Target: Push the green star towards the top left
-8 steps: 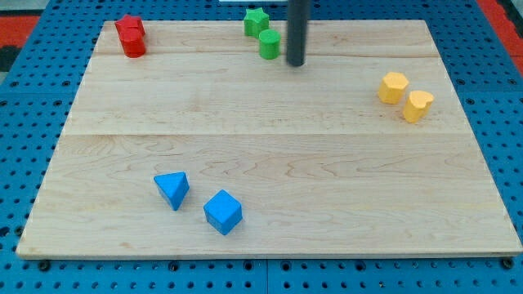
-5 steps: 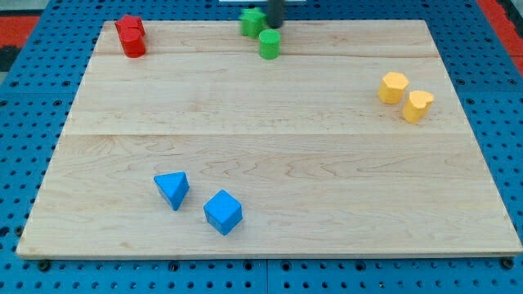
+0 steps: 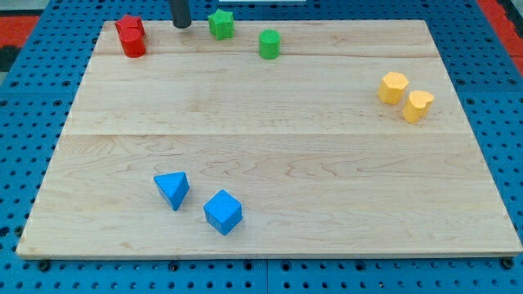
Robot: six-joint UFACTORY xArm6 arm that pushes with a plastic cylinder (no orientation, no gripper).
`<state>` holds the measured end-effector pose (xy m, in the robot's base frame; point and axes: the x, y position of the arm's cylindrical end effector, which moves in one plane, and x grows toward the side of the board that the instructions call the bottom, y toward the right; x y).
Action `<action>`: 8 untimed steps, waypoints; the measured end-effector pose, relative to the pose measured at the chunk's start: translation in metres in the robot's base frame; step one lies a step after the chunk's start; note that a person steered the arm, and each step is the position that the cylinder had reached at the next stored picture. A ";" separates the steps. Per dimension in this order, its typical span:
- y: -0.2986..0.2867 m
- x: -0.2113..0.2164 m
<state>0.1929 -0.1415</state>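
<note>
At the view's top edge, my tip [image 3: 181,25] is moving between the red blocks [image 3: 130,35] and the green star [image 3: 220,24]; there are no jaws on this rig, only a bare rod, so nothing is clenched or grasped and the star lies free. The green star sits just to the tip's right along the far edge of the desk [image 3: 261,147], near but not touching; that is the relation that matters, since the tip is on the star's top-left side, the very side the star should travel toward; my judgement is that the tip would need to come round to the star's right or lower-right before any push helps. The star has no clear long axis. A green cylinder [image 3: 269,43] lies a little right and below the star, apart from it. Farther out, two yellow blocks [image 3: 405,95] sit together at the right; a blue triangular block [image 3: 172,189] and a blue cube [image 3: 222,212] lie near the bottom left; a blue pegboard [image 3: 24,163] surrounds the pale wood.
</note>
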 end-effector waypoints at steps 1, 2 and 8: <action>0.014 -0.001; 0.094 0.038; 0.149 -0.001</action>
